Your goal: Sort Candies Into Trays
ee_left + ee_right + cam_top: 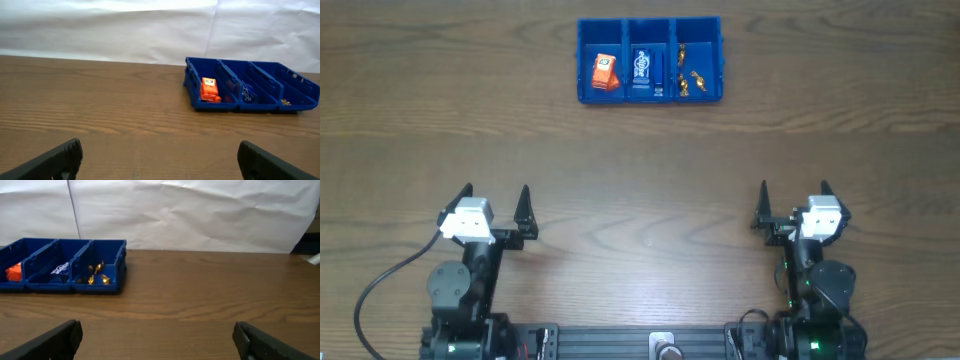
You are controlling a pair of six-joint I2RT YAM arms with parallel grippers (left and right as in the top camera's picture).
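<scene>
My left tool (pixel 496 192) sits at the lower left of the top view and my right tool (pixel 794 190) at the lower right. Both have their fingers spread wide and hold nothing, and both are well apart from the work. The blue plastic three-compartment tray (pixel 650 99) sits on the brown wood-grain counter (pixel 640 160) at the upper centre of the frame. Its left compartment holds two small orange candy boxes (pixel 605 71), its middle one two blue wrapped candies (pixel 643 68), and its right one a few little gold-wrapped candies (pixel 692 84). Every candy I can see lies inside the tray, one kind per compartment, so I judge the sorting done, or close to it. The step in hand is mostly a check from this parked pose. To do it well I look along the compartments in both wrist views for a piece in the wrong bin. I would not reach in without cause. If one does need moving, I come straight down between the dividers with the fingers set narrow. The gold pieces are light and lie close together, so a wide pinch could scatter them or nudge the tray.
</scene>
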